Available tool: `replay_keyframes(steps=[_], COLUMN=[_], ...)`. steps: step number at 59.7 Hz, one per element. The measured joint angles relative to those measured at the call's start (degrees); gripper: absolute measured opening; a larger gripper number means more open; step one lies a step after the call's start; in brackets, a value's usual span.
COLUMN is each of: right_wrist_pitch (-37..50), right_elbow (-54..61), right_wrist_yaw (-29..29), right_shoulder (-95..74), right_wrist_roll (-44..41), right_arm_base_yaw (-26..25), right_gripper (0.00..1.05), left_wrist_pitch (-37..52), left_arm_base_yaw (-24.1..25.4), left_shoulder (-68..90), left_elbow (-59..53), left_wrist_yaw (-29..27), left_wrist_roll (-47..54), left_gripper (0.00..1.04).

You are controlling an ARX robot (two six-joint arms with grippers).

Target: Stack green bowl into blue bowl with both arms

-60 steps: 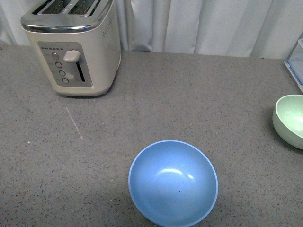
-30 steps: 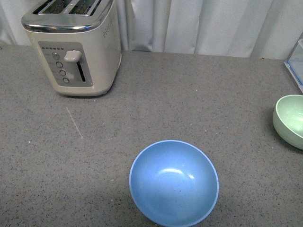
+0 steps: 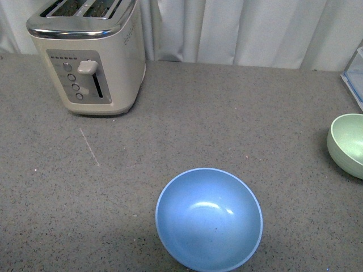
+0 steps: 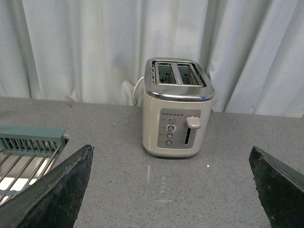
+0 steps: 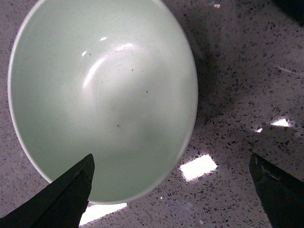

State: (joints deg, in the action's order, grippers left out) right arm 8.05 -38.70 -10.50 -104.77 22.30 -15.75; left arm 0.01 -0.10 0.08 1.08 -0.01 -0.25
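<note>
Right now the step in hand looks like the right arm's pick of the green bowl (image 5: 102,95), which sits upright on the speckled countertop (image 3: 227,113) directly beneath the right gripper (image 5: 170,159). That gripper is spread wide and holds nothing; one finger hangs over the bowl's inner wall near the rim, the other over bare counter just beside it. A good grasp probably means descending straight so the pads pinch that stretch of rim, one inside and one outside, without nudging the bowl sideways. A clear container (image 3: 354,76) stands near the bowl on its far side, so lifting before travelling seems wise. The blue bowl (image 3: 209,220) lies well apart from this hand, across open counter with nothing between. The left gripper (image 4: 170,148) is likewise spread and empty, with the toaster (image 4: 178,109) ahead of it, a dish rack (image 4: 28,152) off to one side, and neither bowl in its view.
</note>
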Motion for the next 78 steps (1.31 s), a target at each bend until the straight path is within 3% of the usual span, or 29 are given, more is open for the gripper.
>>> replay_keyframes(steps=[58, 78], right_wrist_pitch=[5.5, 7.2], right_elbow=[-6.7, -5.1], right_wrist_yaw=[0.2, 0.0], right_shoulder=[-12.3, -12.5], right_wrist_roll=[-1.0, 1.2], right_arm_base_yaw=[-1.7, -1.1], right_gripper=[0.95, 0.45], left_wrist_pitch=[0.0, 0.0], left_arm_base_yaw=[0.0, 0.0], left_shoulder=[0.0, 0.0], left_elbow=[0.0, 0.0], left_wrist_yaw=[0.0, 0.0], left_wrist_roll=[0.0, 0.0], left_gripper=[0.98, 0.98])
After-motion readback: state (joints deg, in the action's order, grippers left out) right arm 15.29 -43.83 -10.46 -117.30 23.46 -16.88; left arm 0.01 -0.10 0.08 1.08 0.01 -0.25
